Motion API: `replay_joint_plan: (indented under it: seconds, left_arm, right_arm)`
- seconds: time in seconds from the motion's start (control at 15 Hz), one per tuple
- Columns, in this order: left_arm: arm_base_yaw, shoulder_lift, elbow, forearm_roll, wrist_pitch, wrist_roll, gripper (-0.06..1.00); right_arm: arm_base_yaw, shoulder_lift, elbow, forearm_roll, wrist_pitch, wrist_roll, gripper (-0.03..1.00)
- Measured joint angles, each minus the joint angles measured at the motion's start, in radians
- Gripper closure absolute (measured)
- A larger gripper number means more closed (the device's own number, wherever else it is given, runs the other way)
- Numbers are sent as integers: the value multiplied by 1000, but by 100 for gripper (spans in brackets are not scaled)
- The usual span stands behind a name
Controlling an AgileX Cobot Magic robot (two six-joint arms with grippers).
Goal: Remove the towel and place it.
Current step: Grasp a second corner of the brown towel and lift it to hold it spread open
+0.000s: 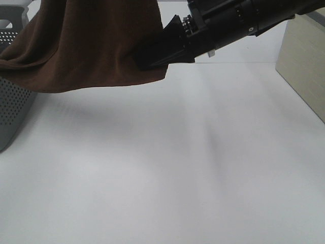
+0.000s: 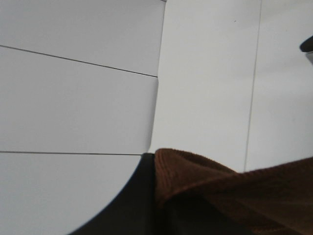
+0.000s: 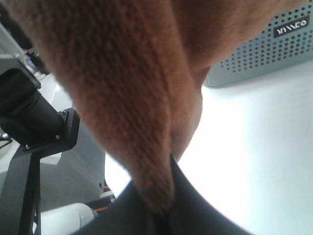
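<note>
Now the towel [image 1: 91, 46] is held aloft near the perforated grey basket [image 1: 12, 101], pinched by the right gripper [image 1: 152, 56] and the left gripper [image 2: 161, 196], so lifting is judged still under way and placing on the white surface [image 1: 177, 168] is left.

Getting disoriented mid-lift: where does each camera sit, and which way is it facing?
Exterior high: mounted high, looking down on the white table; right gripper grips the towel.
Left wrist: on the left arm, facing white wall panels; left gripper under towel fold.
Right wrist: on the right arm, facing the grey basket; fingers pinch towel, other arm beside.
Shared: towel in all; basket, exterior and right wrist.
</note>
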Motion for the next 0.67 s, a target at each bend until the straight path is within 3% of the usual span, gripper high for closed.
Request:
replay_joint_plan:
  seconds: [0.07,0.13,0.2,0.4,0.53,0.67]
  left_arm:
    - [0,0,0,1,62,-95,94]
    - [0,0,0,1,62,-95,94]
    - [0,0,0,11,93,-182,94]
    - [18,0,0,33,89,-241,94]
    - [78,0,0,21,70,-248,94]
    - [159,0,0,-44,-1,-248,94]
  right_arm:
    - [0,0,-52,-84,-41,220,96]
    - [0,0,-52,-84,-41,220,96]
    - [0,0,-161,-251,-8,468,96]
    - [0,0,-392,-565,122,843,96]
    - [0,0,-559,-793,161,1028,96]
    - [0,6,-721,-985,165,1091,96]
